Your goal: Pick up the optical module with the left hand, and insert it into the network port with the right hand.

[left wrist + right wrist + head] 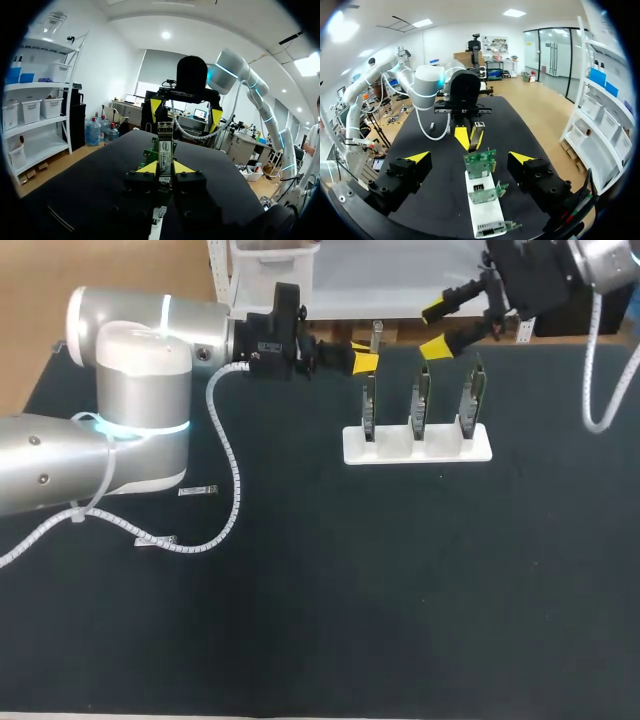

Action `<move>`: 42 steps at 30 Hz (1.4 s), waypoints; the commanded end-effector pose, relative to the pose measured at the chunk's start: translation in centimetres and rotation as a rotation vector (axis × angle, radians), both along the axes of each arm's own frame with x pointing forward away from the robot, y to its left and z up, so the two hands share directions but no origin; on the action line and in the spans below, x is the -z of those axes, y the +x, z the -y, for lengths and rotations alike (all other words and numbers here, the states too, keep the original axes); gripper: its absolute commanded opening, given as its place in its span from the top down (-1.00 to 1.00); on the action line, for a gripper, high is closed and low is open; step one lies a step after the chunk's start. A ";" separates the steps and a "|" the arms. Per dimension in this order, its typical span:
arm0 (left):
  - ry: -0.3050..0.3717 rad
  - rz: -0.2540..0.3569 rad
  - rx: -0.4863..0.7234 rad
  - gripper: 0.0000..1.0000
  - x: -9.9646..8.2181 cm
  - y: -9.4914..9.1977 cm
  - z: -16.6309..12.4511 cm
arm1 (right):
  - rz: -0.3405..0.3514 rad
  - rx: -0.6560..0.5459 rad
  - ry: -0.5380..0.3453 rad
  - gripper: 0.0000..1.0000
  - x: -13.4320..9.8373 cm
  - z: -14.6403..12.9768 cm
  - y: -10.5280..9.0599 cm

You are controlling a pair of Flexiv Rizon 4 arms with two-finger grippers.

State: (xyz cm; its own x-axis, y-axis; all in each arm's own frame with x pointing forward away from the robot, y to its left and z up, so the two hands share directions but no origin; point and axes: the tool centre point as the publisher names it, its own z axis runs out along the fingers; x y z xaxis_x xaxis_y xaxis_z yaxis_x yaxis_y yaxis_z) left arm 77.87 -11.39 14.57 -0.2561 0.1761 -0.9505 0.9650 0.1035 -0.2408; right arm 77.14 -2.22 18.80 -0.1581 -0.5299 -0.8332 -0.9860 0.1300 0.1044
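- Lying loose on the worktop point(300, 620) toward its left edge: two small spare modules point(198, 490).
- Left gripper point(365, 362) near the far edge, fingers clamped on the optical module point(377, 337), which stands up out of the yellow tips.
- White stand point(415, 448) just nearside of that gripper, carrying three network cards point(422, 400) on edge.
- Right gripper point(436, 330) over the stand's far side, fingers spread wide, grasping nothing.
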 end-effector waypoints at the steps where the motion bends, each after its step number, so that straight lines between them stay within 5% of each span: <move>1: -0.002 0.002 -0.004 1.00 0.1 -0.1 0.0 | -0.027 -0.065 0.006 -1.00 0.0 -1.0 0.8; 42: -0.002 0.002 -0.004 1.00 0.1 -0.1 0.0 | -0.033 -0.115 -0.008 -1.00 0.3 -6.1 0.8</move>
State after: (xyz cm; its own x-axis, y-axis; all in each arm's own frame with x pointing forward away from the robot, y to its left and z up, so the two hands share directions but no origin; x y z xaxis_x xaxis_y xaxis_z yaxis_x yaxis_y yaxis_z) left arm 77.87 -11.39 14.57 -0.2561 0.1761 -0.9505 0.9650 0.1034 -0.2408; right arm 78.30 3.82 18.42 -0.1236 -0.5531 -0.8239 -0.9899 0.0110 0.1411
